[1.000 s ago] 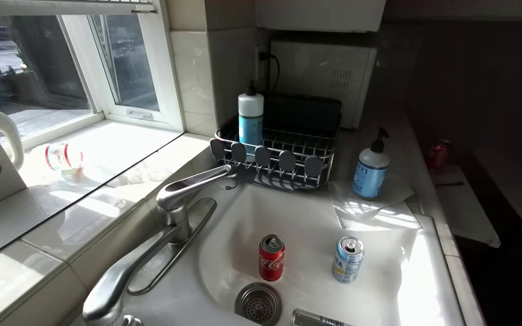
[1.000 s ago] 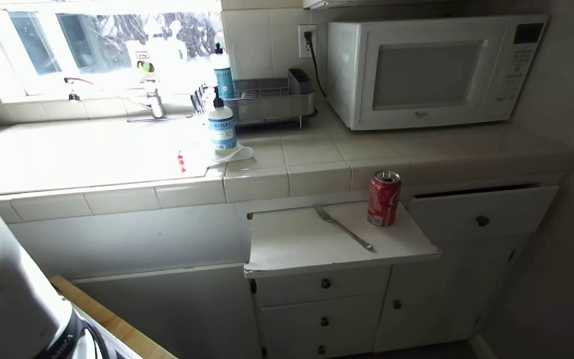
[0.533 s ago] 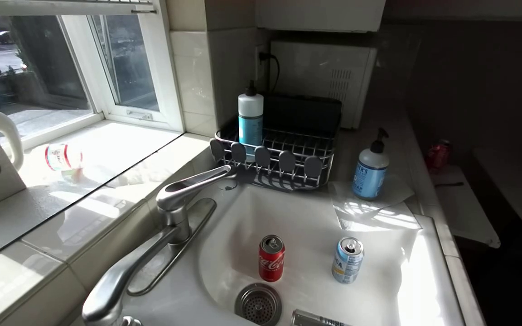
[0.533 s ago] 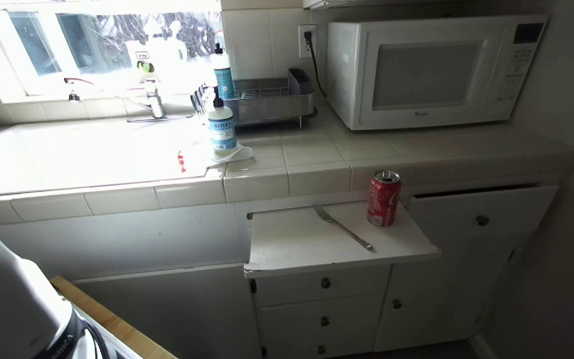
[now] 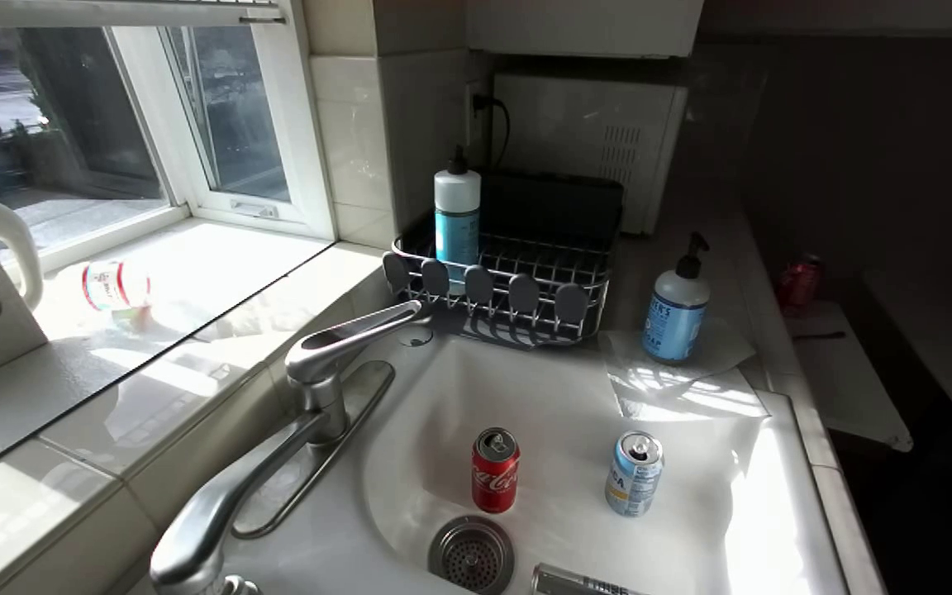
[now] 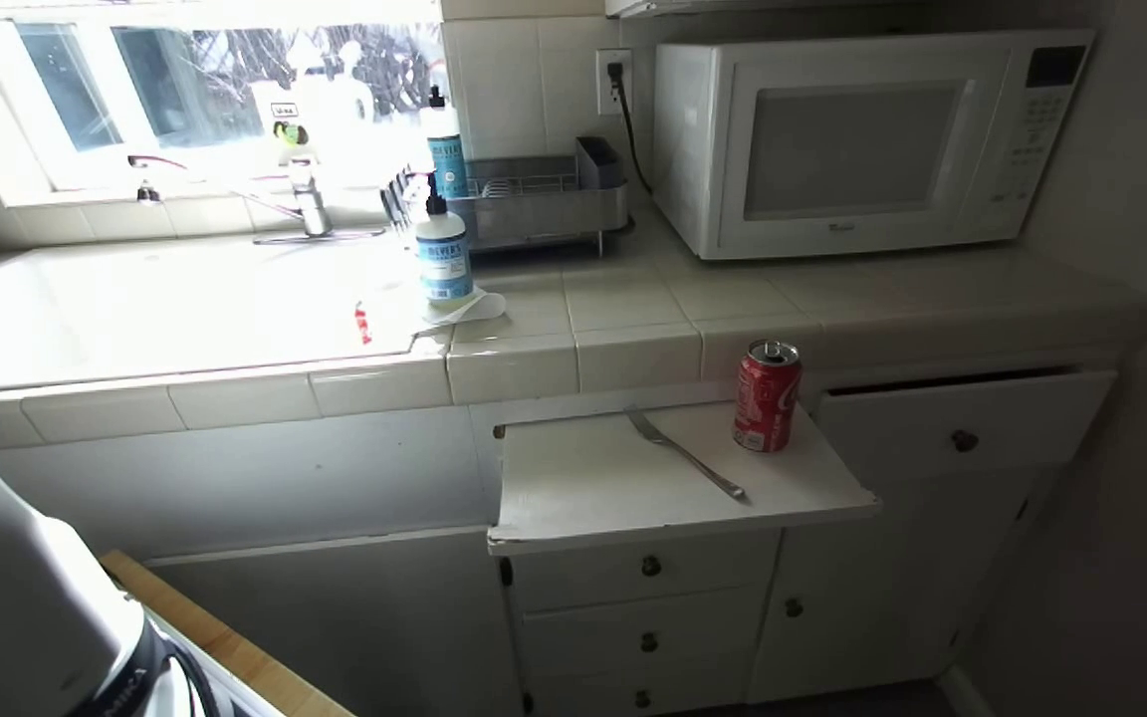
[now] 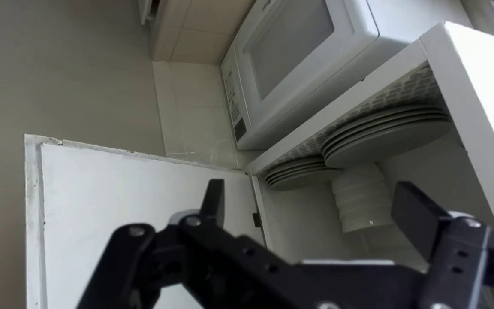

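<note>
My gripper [image 7: 309, 199] comes in from the bottom of the wrist view, with its jaws wide apart and nothing between them. It faces an open white cabinet [image 7: 470, 107]. Behind the fingers, inside the cabinet, are a stack of larger plates [image 7: 388, 139], a stack of smaller plates [image 7: 302, 174] and a stack of white bowls [image 7: 360, 197]. They appear apart from the fingers. The open cabinet door [image 7: 131, 184] is behind the left finger. Neither exterior view shows the gripper; part of the arm [image 6: 26, 588] shows at the left edge of an exterior view.
A microwave [image 7: 290, 51] stands on the counter; it also shows in an exterior view [image 6: 862, 149]. Sink cans include a red can [image 5: 495, 475] and a blue can [image 5: 635, 479]. A pull-out board [image 6: 573, 488] holds a fork [image 6: 688, 458] and a red can [image 6: 768, 398].
The arm part at the left edge of an exterior view shifted and turned between one second and half a second ago, then stayed put. The objects have not moved.
</note>
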Controlling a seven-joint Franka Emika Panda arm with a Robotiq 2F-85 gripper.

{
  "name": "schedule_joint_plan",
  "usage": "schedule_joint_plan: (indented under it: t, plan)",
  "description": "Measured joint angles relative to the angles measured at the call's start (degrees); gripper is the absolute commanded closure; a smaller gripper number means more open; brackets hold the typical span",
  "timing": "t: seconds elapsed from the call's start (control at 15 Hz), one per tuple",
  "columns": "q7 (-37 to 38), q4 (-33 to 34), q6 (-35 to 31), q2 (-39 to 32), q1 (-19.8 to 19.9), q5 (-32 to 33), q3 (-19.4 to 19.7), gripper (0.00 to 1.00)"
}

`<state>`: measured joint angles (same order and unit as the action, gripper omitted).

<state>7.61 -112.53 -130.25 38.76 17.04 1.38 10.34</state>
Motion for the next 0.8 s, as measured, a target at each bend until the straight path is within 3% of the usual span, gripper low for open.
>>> schedule_joint_plan:
  t: [0.2, 0.4, 0.8]
  plan:
    - [3.00, 0.69, -9.05, -2.31, 1.93, 1.08, 0.14, 0.00]
    - [6.13, 5.45, -16.24, -8.55, 4.67, 1.08, 1.60, 0.00]
    - [5.51, 19.63, -16.98, -23.63, 6.80, 2.25, 7.03, 0.00]
